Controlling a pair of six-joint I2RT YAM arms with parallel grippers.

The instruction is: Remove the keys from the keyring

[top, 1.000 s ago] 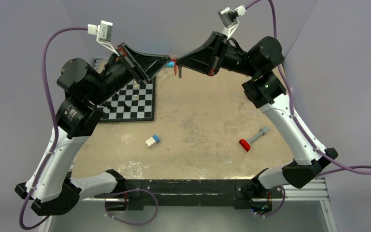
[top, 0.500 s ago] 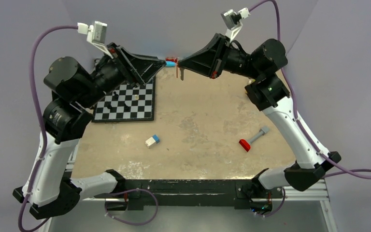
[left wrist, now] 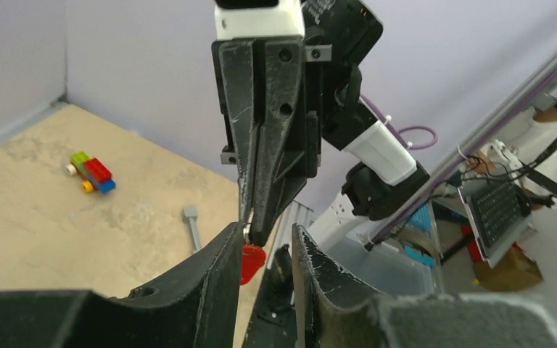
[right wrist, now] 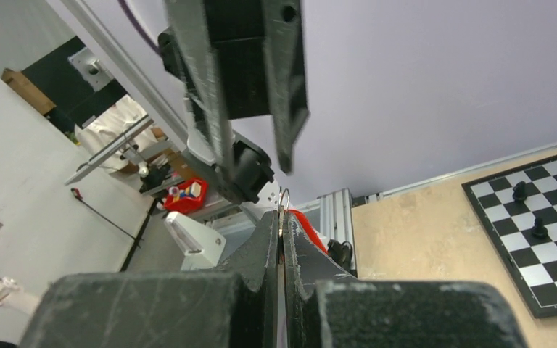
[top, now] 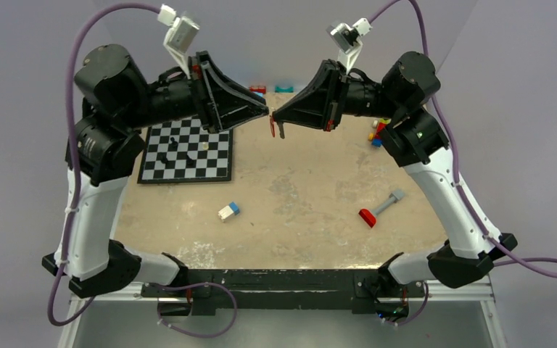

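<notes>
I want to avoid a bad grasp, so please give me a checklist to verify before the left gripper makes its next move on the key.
1. Right gripper shut on the keyring: ok.
2. Left gripper open: ok.
3. Red key hanging between the left fingers: ok.
4. Red key centred in that gap: not ok, it hangs close to one finger.
5. Ring's split end reachable: cannot tell.

Keyring [right wrist: 283, 199] shiny metal; table [top: 312, 185] matt, worn
</notes>
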